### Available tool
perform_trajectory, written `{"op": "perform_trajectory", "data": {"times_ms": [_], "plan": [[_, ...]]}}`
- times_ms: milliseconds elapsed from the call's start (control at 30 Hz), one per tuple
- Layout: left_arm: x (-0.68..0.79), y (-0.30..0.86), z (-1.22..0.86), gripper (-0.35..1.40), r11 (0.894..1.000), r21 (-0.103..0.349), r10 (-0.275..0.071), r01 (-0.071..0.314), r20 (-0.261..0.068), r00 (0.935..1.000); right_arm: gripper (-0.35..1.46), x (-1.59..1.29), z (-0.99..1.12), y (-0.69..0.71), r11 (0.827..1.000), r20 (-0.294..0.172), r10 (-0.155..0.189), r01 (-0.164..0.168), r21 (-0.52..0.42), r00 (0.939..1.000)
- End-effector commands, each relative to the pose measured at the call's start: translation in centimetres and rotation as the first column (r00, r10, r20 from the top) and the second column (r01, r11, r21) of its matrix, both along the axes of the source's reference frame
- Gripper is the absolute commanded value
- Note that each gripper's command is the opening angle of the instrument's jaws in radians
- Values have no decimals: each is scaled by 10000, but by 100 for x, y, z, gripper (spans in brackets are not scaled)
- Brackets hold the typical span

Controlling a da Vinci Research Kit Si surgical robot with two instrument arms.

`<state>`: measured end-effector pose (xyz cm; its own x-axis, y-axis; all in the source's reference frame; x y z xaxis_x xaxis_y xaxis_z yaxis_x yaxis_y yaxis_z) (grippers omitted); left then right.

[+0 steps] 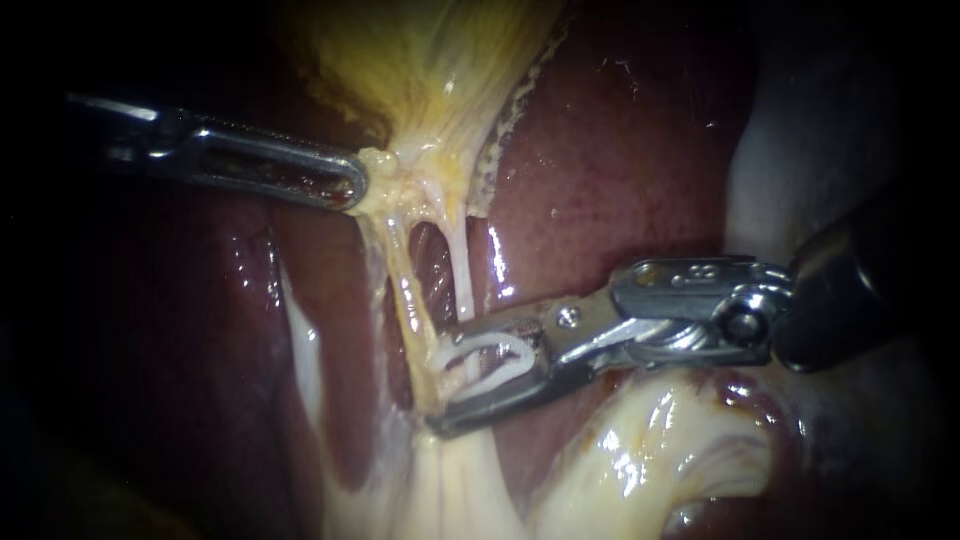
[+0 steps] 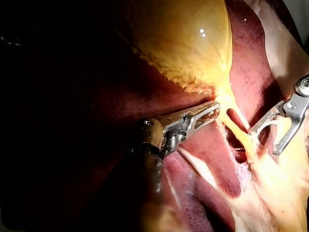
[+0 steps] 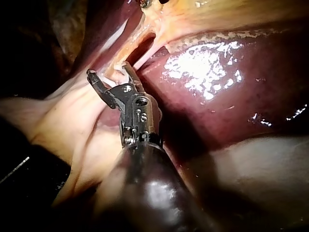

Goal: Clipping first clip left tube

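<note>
Left instrument [image 1: 350,185] [image 2: 215,110]: a slim, polished metal shaft from the left, ending in a long, slotted claw with rounded tips.
Left claw: closed on the knobbly yellow neck of the gallbladder, where the bag narrows to strands.
Right instrument [image 1: 440,385] [image 2: 269,140] [image 3: 110,72]: a dark, glossy shaft from the right, then a bright hinged metal joint with a small round pin.
Right claw: spread wide, its two thin metal halves cradling the clip between them.
Clip [image 1: 495,360]: white and smooth, bent into an open loop, touching both halves of the claw.
Left tube [image 1: 405,290]: a yellowish, wet, stringy cord that runs down from the gallbladder neck and lies right at the mouth of the right claw, by its tips. I cannot tell whether the clip reaches around it.
Right tube [image 1: 462,275]: thinner, pale and straight, just beside the left tube; its lower end meets the upper half of the right claw.
Gallbladder [image 1: 430,70] [image 2: 183,38]: a yellow-green, fibrous bag, tapering downward.
Liver [image 1: 610,170] [image 3: 231,96]: dark red, smooth and shiny.
Pale tissue [image 1: 640,440]: cream, glistening folds under the right instrument.
</note>
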<state>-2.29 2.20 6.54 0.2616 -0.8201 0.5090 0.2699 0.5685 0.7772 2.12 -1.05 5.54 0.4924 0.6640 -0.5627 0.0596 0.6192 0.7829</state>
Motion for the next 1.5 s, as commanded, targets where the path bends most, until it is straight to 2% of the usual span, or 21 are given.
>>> {"op": "perform_trajectory", "data": {"times_ms": [33, 367, 600, 767, 933, 1133, 1333, 1500], "plan": [[0, 0, 0, -35, 10000, -2, 2, -2, 2, 10000, 47, 0, 2, 0, 10000, 7, -6, 6, 3, 10000], [0, 0, 0, -35, 10000, -2, 4, -4, 3, 10000, 47, -4, 21, 4, 9998, 134, 105, -107, 154, 9999], [1, 0, 0, -35, 10000, -2, 4, -4, 3, 10000, 47, -2, 47, 1, 9998, 190, 150, -151, 85, 9997], [1, 0, -1, -35, 10000, -2, 4, -4, 3, 10000, 48, -1, 62, 6, 9998, 228, 208, -209, 44, 9995], [0, 0, 0, -35, 10000, -3, 2, -2, 2, 10000, 49, 7, 72, 9, 9996, 273, 281, -281, 12, 9992], [0, -1, 0, -35, 10000, -5, 2, -2, 1, 10000, 49, 26, 82, 3, 9994, 347, 345, -342, -82, 9988], [-1, -1, 1, -35, 10000, -13, -1, 1, -3, 10000, 49, 40, 82, -2, 9994, -257, 251, -245, 226, 9994], [-1, -2, 1, -35, 10000, -17, 0, 0, -4, 10000, 49, 48, 71, -11, 9984, -908, 166, -116, 552, 9957]]}}
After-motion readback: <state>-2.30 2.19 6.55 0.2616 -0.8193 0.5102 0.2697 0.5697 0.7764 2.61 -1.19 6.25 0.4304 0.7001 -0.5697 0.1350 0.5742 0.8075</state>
